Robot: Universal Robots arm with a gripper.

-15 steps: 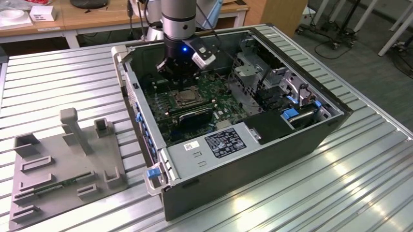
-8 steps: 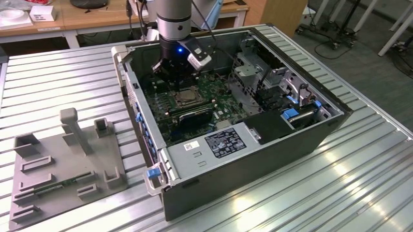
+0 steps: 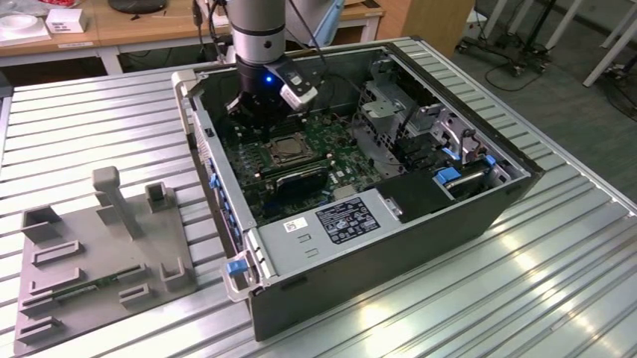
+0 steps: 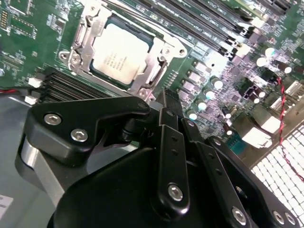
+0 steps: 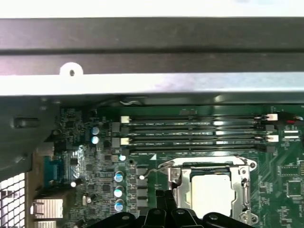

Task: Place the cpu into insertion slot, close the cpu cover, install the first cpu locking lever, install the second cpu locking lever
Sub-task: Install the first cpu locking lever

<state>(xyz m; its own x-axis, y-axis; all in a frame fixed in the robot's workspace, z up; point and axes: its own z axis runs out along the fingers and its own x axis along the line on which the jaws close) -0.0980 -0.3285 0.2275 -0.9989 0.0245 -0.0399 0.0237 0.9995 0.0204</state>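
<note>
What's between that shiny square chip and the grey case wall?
Long black memory slots cross the stretch between the cpu and the case wall, seen in the first wrist view.

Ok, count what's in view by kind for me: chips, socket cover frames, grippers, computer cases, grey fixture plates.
Silvery-beige square cpu: 1
Silvery metal cpu cover frame: 1
Black gripper: 1
Open black computer case: 1
Grey moulded fixture plate: 1
Total: 5
</note>
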